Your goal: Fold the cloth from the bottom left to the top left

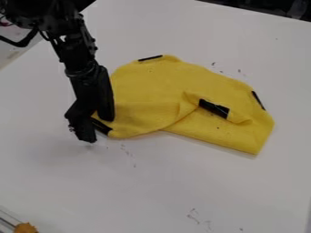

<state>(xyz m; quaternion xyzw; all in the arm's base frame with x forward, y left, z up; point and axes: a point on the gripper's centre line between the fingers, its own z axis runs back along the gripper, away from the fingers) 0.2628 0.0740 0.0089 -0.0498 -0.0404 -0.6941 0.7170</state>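
- yellow cloth (152, 95) runs longways, far left to near right
- claw's (97, 129) spread pretty wide around its left corner, not clamped on anything

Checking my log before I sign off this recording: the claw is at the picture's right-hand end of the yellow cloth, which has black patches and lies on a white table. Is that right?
Not quite. In the camera view, the claw is at the left-hand end of the yellow cloth. The black patches and the white table are as you logged them.
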